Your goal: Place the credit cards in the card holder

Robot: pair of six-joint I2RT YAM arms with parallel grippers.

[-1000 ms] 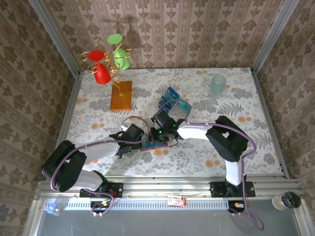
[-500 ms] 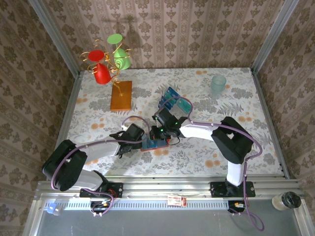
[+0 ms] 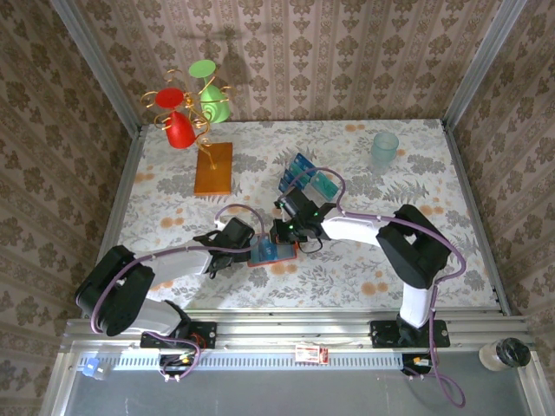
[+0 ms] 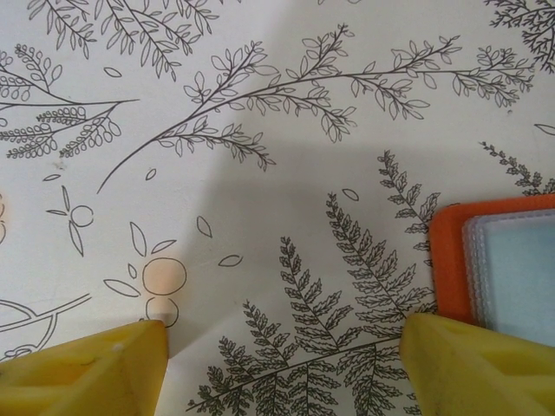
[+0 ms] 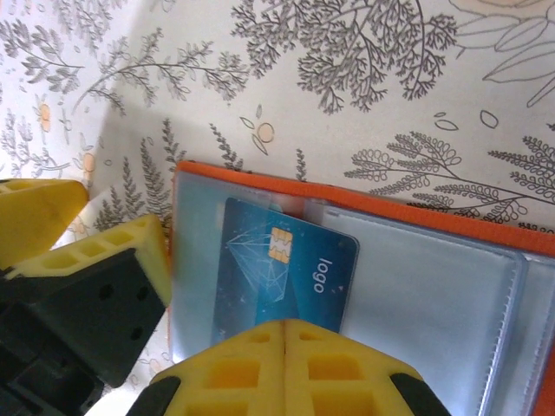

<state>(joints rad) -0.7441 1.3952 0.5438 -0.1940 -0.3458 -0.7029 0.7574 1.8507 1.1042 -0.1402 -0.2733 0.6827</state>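
The task looks about midway, with one card going in and others waiting. The left end effector (image 4: 277, 368), its moulded yellow fingers apart, straddles the fern-printed surface (image 4: 217, 130) just beside the holder's (image 4: 444, 260) rounded orange corner, near the middle of the near edge. The holder lies open, showing glossy clear sleeves inside an orange rim. A thin blue card (image 5: 277, 269) with a gold chip seems partly tucked into a sleeve. The right end effector (image 5: 284, 347), fingers together, sits over the card's edge. Blue and teal cards (image 3: 309, 178) stand in a rack mid-surface.
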